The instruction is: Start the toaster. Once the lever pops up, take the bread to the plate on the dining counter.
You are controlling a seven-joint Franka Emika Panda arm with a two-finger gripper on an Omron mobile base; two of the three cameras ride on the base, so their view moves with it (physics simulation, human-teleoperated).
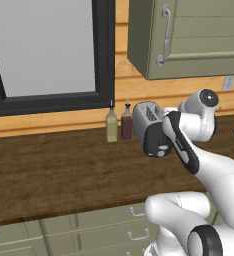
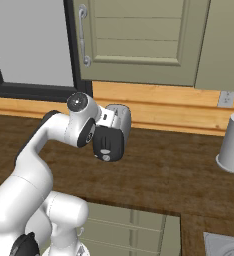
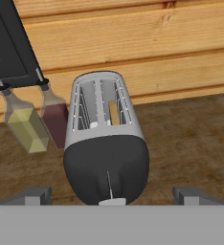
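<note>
Your white Franka arm with dark joints (image 1: 189,150) folds forward from the base, elbow raised, wrist bent ahead. Your two-finger gripper (image 3: 114,196) points forward and slightly down; its small dark fingertips (image 3: 35,196) stand wide apart, jaws spread, holding nothing.

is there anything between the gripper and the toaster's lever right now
Nothing visible does. In the hand view the toaster sits straight ahead with its black end face and lever toward the gripper. The two bottles stand off to one side, clear of that path.
</note>
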